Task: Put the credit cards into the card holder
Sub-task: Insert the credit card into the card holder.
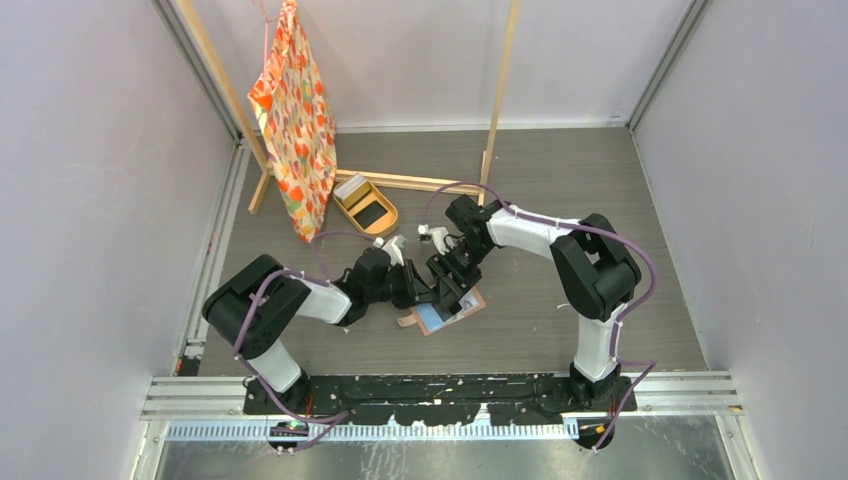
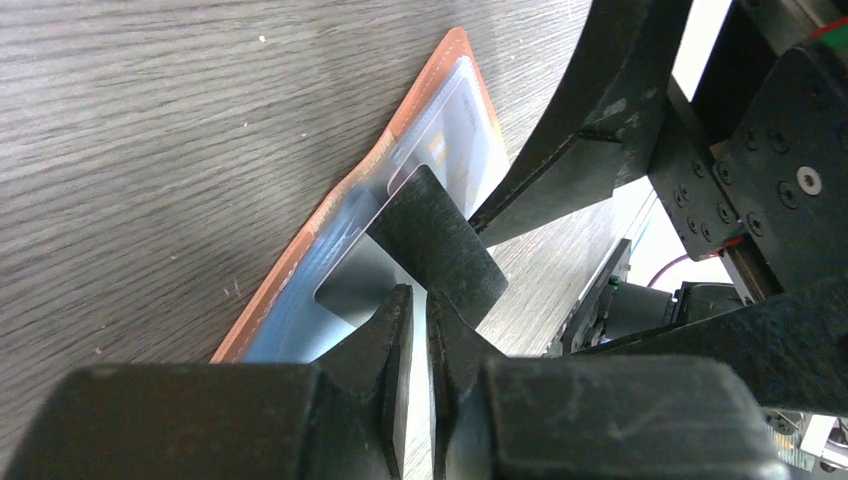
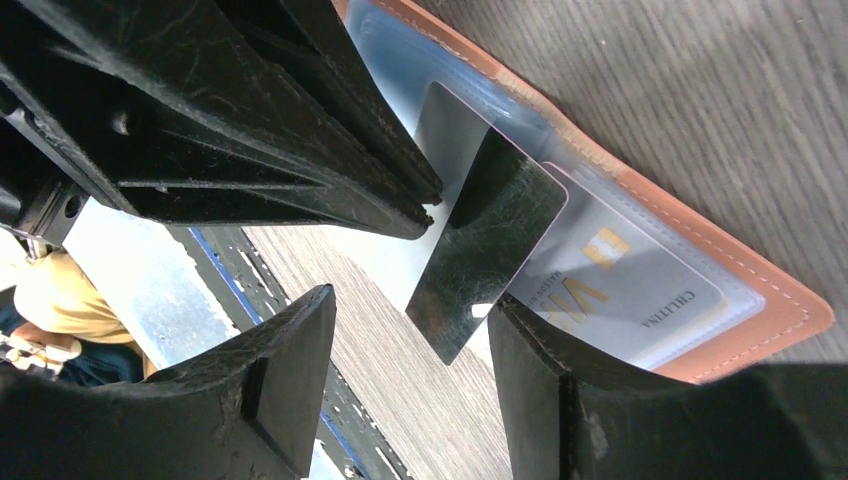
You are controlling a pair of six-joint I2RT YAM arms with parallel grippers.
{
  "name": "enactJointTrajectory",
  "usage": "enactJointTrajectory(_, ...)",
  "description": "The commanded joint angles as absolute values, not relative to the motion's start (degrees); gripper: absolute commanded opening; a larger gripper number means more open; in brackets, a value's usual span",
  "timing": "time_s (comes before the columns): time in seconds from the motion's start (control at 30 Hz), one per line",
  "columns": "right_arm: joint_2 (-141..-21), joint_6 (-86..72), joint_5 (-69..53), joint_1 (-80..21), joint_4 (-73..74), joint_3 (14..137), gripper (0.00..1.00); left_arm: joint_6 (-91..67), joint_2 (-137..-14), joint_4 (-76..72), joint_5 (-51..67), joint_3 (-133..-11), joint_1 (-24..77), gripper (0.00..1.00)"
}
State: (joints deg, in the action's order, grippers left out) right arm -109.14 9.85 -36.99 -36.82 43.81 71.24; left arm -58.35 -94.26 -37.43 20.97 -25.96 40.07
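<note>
The card holder (image 3: pixel 760 290), a salmon-brown leather bifold with pale stitching along its rim, lies open and flat on the grey wood-grain table (image 1: pixel 560 200), just ahead of the two arms' bases and between them. Its inner face is lined with glossy clear pockets that catch a bluish sheen. One pocket holds a pale card (image 3: pixel 620 285), white-silver with a gold chip and gold lettering, seated under the plastic. Beside it a dark card (image 3: pixel 490 250), black and mirror-glossy with rounded corners, stands tilted over the holder. One end lies over the pockets and the other is lifted off the table; whether it has entered a pocket cannot be told. The left gripper (image 2: pixel 418 320) has its jaws drawn narrow, pinching the raised edge of the dark card. The right gripper (image 3: pixel 410 305) hovers close over the same spot, its jaws held apart, one to each side of the dark card's free corner. Farther back on the table, well apart from the holder, sits an oval tan tray (image 1: pixel 390 215), and beyond it a patterned orange bag (image 1: pixel 295 120) hangs from a wooden frame (image 1: pixel 500 90)
</note>
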Motion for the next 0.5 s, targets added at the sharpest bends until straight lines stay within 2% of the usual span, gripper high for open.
enactJointTrajectory(0.0,-108.65,9.32,-34.08,-36.44,41.46,71.42,0.63,-57.54,-92.37,-32.12,19.01,-27.48,40.33,0.12)
enactJointTrajectory(0.23,-107.85,10.07,-31.23,-35.96,41.66,71.14,0.63,-57.56,-93.28,-30.75,18.87,-28.32,40.26,0.11)
enactJointTrajectory(0.47,-108.76,9.94,-33.73,-36.86,42.03,71.24,0.58,-57.74,-92.25,-35.41,19.3,-26.68,40.25,0.11)
